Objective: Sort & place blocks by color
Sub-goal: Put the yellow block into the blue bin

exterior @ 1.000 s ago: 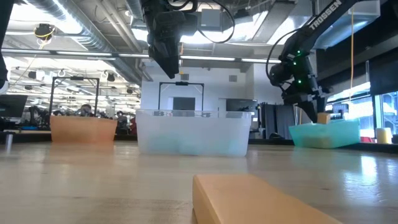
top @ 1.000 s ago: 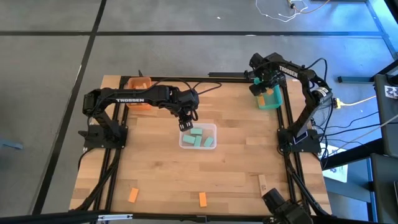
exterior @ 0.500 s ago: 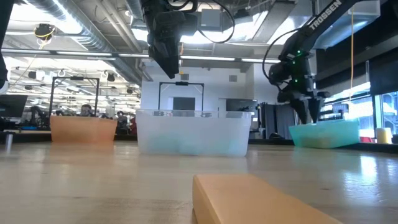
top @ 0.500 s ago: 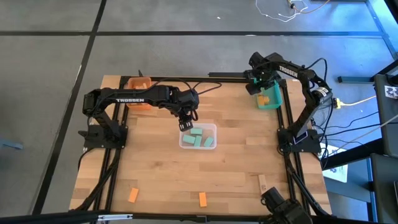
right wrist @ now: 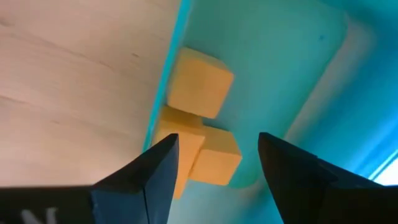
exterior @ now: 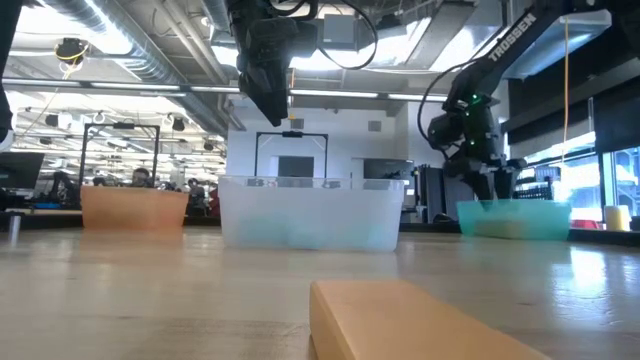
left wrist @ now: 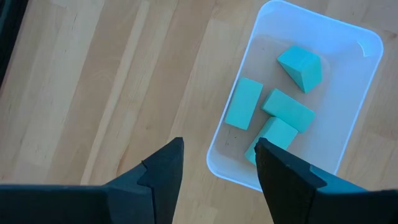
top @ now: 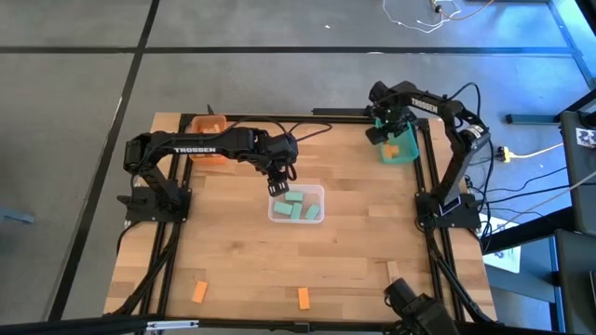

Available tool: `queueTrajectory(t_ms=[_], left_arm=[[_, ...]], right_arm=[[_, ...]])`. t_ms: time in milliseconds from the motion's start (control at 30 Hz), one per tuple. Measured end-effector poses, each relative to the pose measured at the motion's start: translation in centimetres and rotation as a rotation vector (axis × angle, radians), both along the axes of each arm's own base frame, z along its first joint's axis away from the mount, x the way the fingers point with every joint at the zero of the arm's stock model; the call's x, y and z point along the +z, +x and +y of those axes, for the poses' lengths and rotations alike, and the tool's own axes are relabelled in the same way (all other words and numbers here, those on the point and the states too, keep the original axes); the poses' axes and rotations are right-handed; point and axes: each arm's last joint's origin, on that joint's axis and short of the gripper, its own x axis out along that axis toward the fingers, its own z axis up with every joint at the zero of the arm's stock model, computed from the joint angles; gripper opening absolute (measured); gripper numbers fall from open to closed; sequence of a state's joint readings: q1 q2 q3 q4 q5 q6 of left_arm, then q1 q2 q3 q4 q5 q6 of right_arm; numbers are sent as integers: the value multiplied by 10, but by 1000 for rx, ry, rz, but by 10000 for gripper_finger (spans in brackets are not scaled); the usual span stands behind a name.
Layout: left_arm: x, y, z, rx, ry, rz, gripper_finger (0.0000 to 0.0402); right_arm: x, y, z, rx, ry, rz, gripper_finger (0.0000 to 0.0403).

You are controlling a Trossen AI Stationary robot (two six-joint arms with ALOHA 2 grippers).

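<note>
Hovering over the far-left edge of the clear tray [top: 297, 205], the left gripper [top: 278, 185] has its fingers [left wrist: 163, 177] spread and holds nothing; four mint green blocks [left wrist: 281, 114] lie inside that tray, clustered together, one tipped up on an end. The right gripper [top: 384, 127] hangs above the inner wall of the teal tray [top: 410, 154] at the far right corner of the table [top: 233, 256], its fingers [right wrist: 152, 171] also released and empty, both fingertips inside the tray's edge in the right wrist view. Inside the teal tray sit tan blocks [right wrist: 200, 84], pressed against that wall and touching one another. An orange tray [top: 207, 124] stands at the far left corner, behind the left arm. Two orange blocks [top: 199, 292] lie well apart on the near part of the table, a second one [top: 303, 299] toward the middle, and a tan block [top: 392, 272] rests near the right rail. The low view shows the middle orange block [exterior: 420, 320] close to its camera.
</note>
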State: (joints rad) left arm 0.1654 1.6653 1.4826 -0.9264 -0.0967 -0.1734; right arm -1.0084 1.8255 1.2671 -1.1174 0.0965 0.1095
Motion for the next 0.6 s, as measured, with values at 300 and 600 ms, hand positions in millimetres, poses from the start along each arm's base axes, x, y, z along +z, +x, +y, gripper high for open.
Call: queueTrajectory(t_ms=[300,600], left_arm=[[0,-1,4,11,-2,6,188],[-6,-21,0,209,-125,171,188]], right_arm=[[1,5,0,35,-32,5,220],[51,5,12,57,-162,-78,220]])
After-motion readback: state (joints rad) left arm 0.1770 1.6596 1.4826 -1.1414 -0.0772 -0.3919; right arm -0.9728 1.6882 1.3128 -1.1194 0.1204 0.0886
